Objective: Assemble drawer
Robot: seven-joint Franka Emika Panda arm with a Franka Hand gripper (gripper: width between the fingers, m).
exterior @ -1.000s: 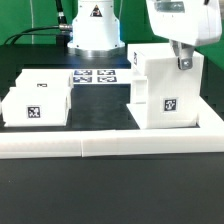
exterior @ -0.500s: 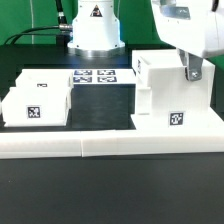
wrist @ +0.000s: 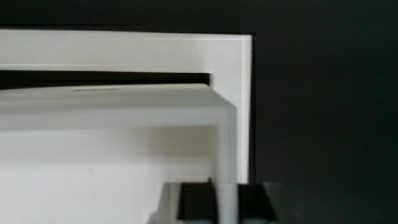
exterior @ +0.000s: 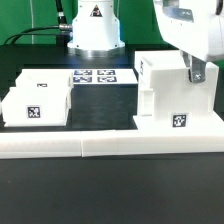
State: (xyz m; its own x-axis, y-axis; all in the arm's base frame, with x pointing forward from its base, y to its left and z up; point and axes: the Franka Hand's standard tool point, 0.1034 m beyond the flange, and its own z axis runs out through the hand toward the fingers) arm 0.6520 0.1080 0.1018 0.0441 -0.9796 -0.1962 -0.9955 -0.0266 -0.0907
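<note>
The large hollow white box shell (exterior: 172, 95) stands on the black table at the exterior view's right, against the low white wall strip, with a tag on its front face. My gripper (exterior: 194, 71) is shut on the shell's upper right wall; in the wrist view the thin white wall (wrist: 228, 150) runs between my two dark fingertips (wrist: 198, 203). Two smaller white box trays (exterior: 38, 100) with tags sit together at the exterior view's left. Their knobs do not show.
The low white wall strip (exterior: 110, 145) runs across the front. The marker board (exterior: 95, 77) lies flat behind the trays, before the arm's white base (exterior: 94, 30). Black cables trail at the back left.
The shell, held in my gripper, has shifted toward the exterior view's right and come forward toward the wall strip. The trays have not moved.
</note>
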